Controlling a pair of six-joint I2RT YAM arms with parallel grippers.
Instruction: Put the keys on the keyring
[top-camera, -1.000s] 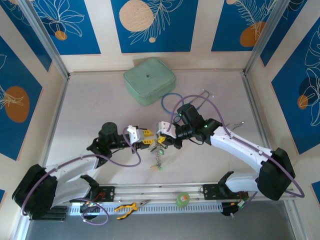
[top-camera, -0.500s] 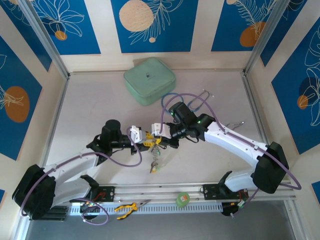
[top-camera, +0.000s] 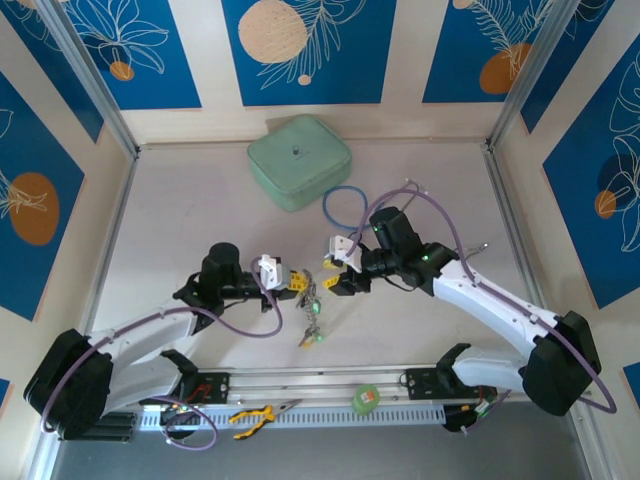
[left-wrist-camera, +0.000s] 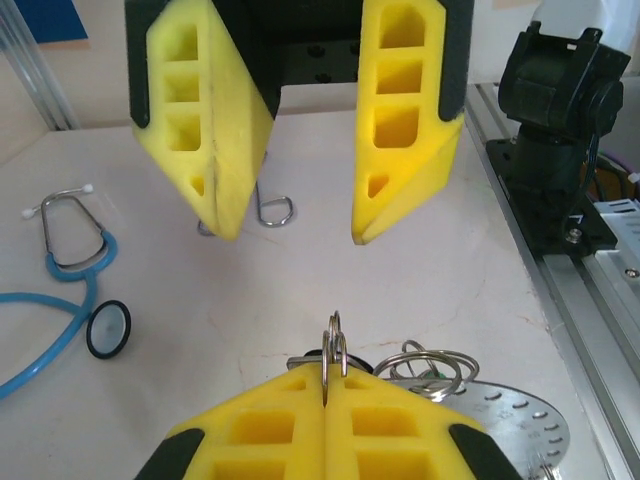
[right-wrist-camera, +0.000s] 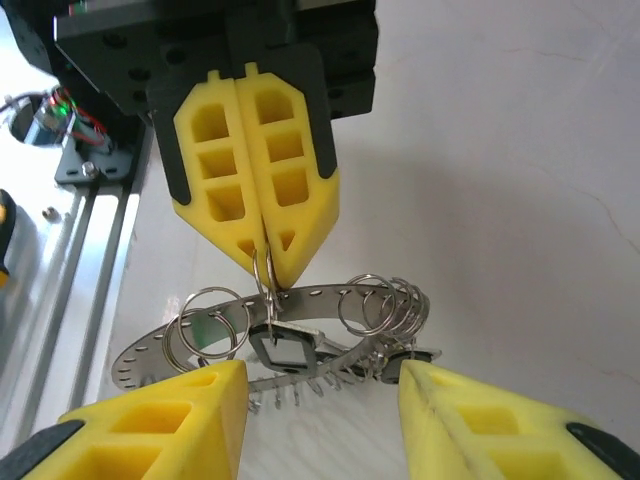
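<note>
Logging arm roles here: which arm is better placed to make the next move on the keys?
Right. The left gripper is shut on the keyring, with the keys hanging below, so it is occupied. The right gripper is open and faces that ring, likely free to work.

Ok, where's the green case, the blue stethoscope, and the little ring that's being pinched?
green case (top-camera: 299, 160), top view, middle of its lid.
stethoscope (left-wrist-camera: 108, 329), left wrist view, its round chest piece.
little ring (left-wrist-camera: 333, 345), left wrist view, its upright wire loop.

The keys (top-camera: 312, 325) hanging below the left pincer (top-camera: 301, 283) are too small to count.
</note>
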